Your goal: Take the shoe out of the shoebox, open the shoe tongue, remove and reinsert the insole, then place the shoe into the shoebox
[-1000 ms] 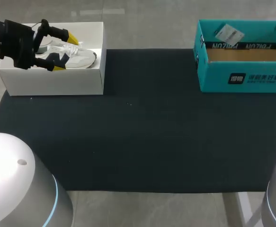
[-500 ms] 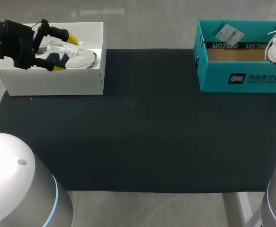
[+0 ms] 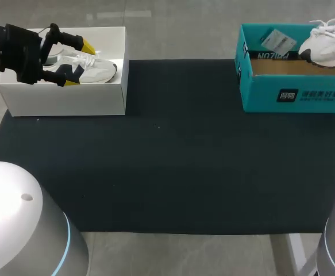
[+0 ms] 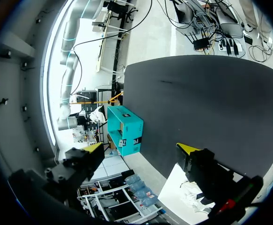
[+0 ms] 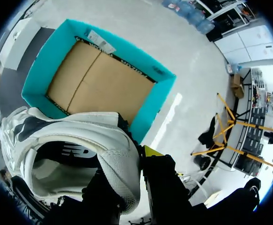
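Observation:
A white shoe (image 3: 327, 45) hangs over the far right part of the teal shoebox (image 3: 293, 98). In the right wrist view my right gripper (image 5: 135, 164) is shut on the heel of this white shoe (image 5: 80, 136), one finger inside the collar and one outside, with the teal shoebox (image 5: 156, 103) under it showing a bare cardboard floor. The right gripper itself is outside the head view. My left gripper (image 3: 80, 64) hovers open over a white shoebox (image 3: 64, 99) that holds a second white and navy shoe (image 3: 97, 69). From the left wrist, my left gripper (image 4: 141, 147) stands wide with nothing between its fingers.
A black mat (image 3: 173, 149) covers the table between the two boxes. A white paper tag (image 3: 277, 40) lies against the teal box's back wall. The left wrist view also takes in the teal shoebox (image 4: 125, 130) across the mat (image 4: 211, 103).
The white shoe has come into the head view from the right edge and moved left over the teal box. The left arm has not moved.

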Robot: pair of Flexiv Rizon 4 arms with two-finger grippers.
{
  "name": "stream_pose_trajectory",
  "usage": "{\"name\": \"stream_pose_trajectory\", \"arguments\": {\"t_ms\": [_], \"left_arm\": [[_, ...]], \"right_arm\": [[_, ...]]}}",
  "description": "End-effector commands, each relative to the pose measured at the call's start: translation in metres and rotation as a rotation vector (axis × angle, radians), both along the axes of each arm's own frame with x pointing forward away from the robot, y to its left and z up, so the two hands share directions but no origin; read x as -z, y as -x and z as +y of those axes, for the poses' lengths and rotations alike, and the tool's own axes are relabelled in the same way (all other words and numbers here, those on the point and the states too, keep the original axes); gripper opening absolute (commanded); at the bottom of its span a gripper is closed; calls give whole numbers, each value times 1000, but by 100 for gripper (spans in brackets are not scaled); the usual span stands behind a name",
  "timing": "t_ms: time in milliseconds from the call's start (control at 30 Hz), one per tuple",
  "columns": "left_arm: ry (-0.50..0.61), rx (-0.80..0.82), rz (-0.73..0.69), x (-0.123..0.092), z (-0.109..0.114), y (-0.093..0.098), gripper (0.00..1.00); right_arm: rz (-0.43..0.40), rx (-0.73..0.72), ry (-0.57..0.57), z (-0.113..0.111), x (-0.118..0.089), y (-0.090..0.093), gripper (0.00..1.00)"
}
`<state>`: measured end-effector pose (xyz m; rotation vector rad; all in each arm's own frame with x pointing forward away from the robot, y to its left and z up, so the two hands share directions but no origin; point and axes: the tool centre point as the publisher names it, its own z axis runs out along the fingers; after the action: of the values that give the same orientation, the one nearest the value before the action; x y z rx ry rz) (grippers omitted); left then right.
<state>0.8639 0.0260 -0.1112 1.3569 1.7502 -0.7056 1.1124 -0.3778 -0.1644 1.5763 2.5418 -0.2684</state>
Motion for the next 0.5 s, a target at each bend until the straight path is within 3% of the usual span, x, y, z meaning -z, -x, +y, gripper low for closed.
{"name": "stream_pose_trajectory", "arguments": {"t_ms": [33, 500], "left_arm": [[-4, 1, 2, 0, 0, -1, 100], [-4, 1, 2, 0, 0, -1, 100]], "right_arm": [[-46, 490, 4, 5, -3, -4, 0], [-46, 490, 4, 5, -3, -4, 0]]}}
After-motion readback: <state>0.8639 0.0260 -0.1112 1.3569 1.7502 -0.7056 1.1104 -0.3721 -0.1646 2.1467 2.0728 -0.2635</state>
